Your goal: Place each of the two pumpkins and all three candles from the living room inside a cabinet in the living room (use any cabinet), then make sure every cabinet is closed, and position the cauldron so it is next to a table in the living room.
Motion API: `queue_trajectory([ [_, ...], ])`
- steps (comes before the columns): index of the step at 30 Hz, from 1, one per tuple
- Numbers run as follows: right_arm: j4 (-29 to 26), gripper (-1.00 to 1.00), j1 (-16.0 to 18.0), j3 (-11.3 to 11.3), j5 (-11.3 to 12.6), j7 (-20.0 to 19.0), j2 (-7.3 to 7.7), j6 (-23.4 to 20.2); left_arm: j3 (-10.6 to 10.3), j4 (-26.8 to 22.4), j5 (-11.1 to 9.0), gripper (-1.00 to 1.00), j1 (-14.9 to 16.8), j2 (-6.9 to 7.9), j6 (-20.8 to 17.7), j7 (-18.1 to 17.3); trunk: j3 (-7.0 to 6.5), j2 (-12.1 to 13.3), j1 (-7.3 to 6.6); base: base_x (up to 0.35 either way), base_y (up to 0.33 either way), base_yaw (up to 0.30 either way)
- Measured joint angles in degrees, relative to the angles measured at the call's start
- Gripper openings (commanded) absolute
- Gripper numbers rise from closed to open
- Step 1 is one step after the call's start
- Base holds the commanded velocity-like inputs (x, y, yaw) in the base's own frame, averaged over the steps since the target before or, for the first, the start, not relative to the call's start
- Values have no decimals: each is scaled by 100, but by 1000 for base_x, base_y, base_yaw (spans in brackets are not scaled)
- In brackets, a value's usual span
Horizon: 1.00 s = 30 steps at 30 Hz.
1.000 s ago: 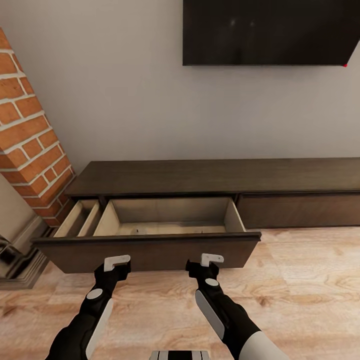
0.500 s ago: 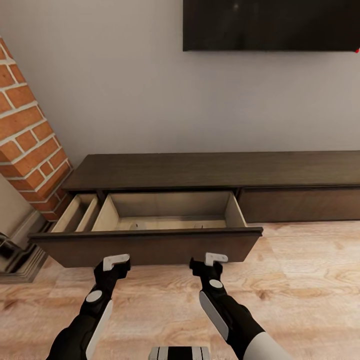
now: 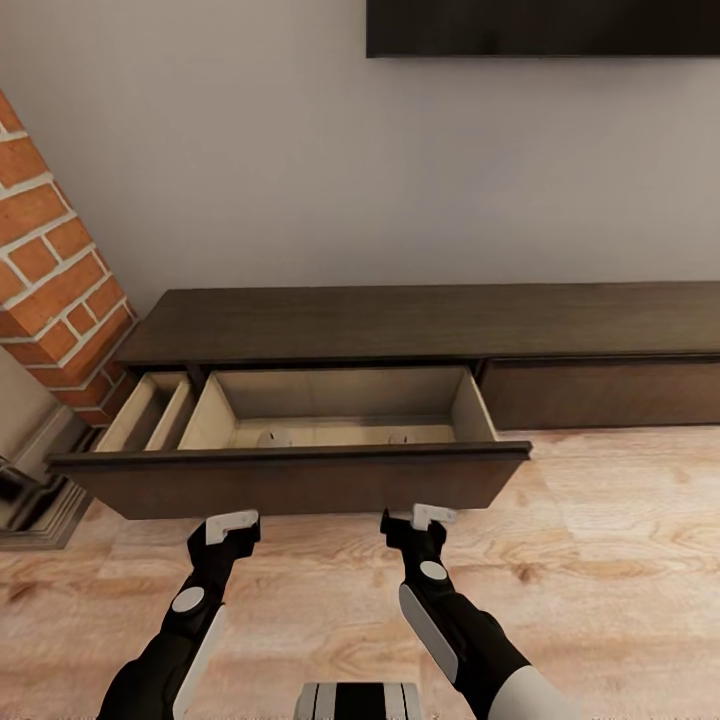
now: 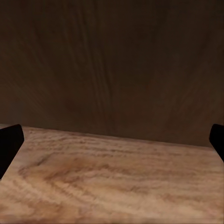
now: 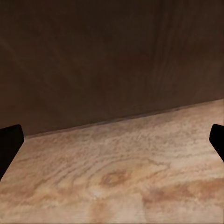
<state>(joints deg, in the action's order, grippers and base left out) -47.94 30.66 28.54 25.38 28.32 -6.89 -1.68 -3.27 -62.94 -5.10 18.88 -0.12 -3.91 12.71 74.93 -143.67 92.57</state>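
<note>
Against the pale grey wall stands the cabinet, a long low dark brown wood-grain unit, with its wide left-hand drawer pulled well out over the wooden floor. Pale beige walls line the drawer's inside, and a divider splits off a narrow compartment at its left end from the broad main one. On the bottom of the main compartment, close behind the dark front panel, two small pale rounded shapes peek up — they are mostly hidden by the panel, and I cannot tell what they are. To the right of the open drawer the next cabinet front sits flush and shut. A red brick column rises at the left end of the cabinet, and the lower edge of a dark screen hangs on the wall above. Both arms reach forward low over the floor, just short of the drawer's front panel. From the head view the left gripper sits near the panel below its left half and the right gripper below its right half, neither touching it. In each wrist view the dark wood panel looms close above the floorboards, and the black fingers of the left gripper and those of the right gripper show far apart at opposite edges — both grippers spread wide, with nothing between them.
</note>
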Motion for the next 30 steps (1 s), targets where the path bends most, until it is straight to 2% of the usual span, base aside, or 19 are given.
queue_trajectory([
  [4,2,100,3,7,-25,3,0,76,0,1,4,100,0,0,85,1,45,-3,5,0,0,0],
  [9,-1,100,5,-7,-326,11,-8,225,0,1,5,100,0,0,129,1,45,-3,5,0,0,0],
  [12,1,100,5,-12,-385,14,-9,406,0,-2,2,100,0,0,248,0,45,-3,5,0,0,0],
  [30,-4,100,5,-13,-409,17,-17,487,3,-2,0,100,0,0,300,9,45,-3,4,84,8,0],
])
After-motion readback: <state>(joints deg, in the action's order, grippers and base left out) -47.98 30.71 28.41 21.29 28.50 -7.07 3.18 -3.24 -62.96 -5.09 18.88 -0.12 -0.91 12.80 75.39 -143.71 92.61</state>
